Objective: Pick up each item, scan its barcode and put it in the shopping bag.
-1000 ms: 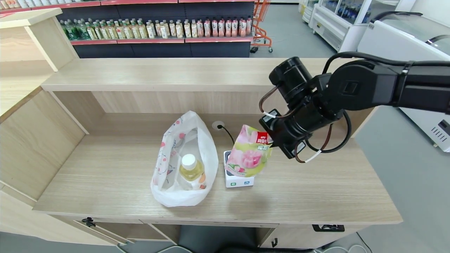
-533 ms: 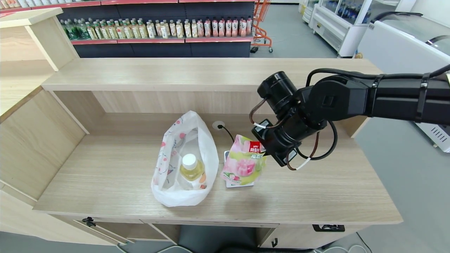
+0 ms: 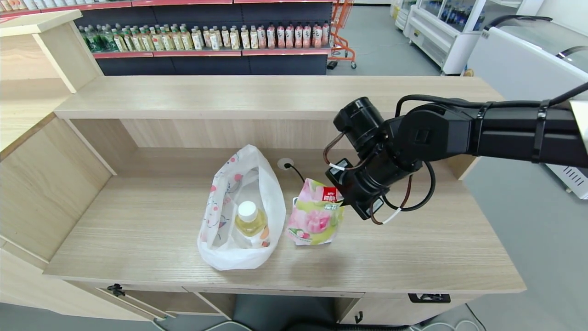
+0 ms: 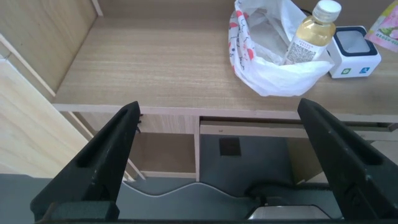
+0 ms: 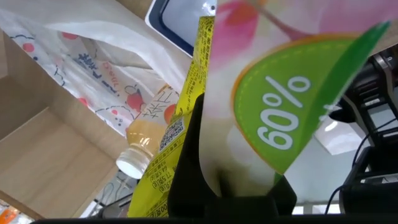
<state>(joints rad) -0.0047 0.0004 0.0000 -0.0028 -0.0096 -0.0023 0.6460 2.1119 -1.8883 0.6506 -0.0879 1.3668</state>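
Observation:
A green and pink snack pouch (image 3: 316,215) hangs over the white barcode scanner (image 3: 294,202), hiding most of it. My right gripper (image 3: 342,195) is shut on the pouch's top edge, and the pouch (image 5: 280,93) hangs close before that wrist's camera. Left of the scanner, the white printed shopping bag (image 3: 229,250) stands open on the counter. A yellow drink bottle (image 3: 249,219) is upright inside it. My left gripper (image 4: 217,155) is open and holds nothing, raised above counter height in front of the counter's front edge. From there I see the bag (image 4: 273,68), the bottle (image 4: 311,34) and the scanner (image 4: 354,53).
The wooden counter (image 3: 413,248) has a raised back ledge (image 3: 229,96) and a side wall on the left. A black cable runs from a grommet (image 3: 285,164) to the scanner. Drawers (image 4: 249,143) sit under the counter's front edge. Shelves of bottles stand in the room behind.
My right arm has come down and to the left with the pouch. The pouch now hangs lower over the scanner and hides more of it. The bag and bottle have not moved.

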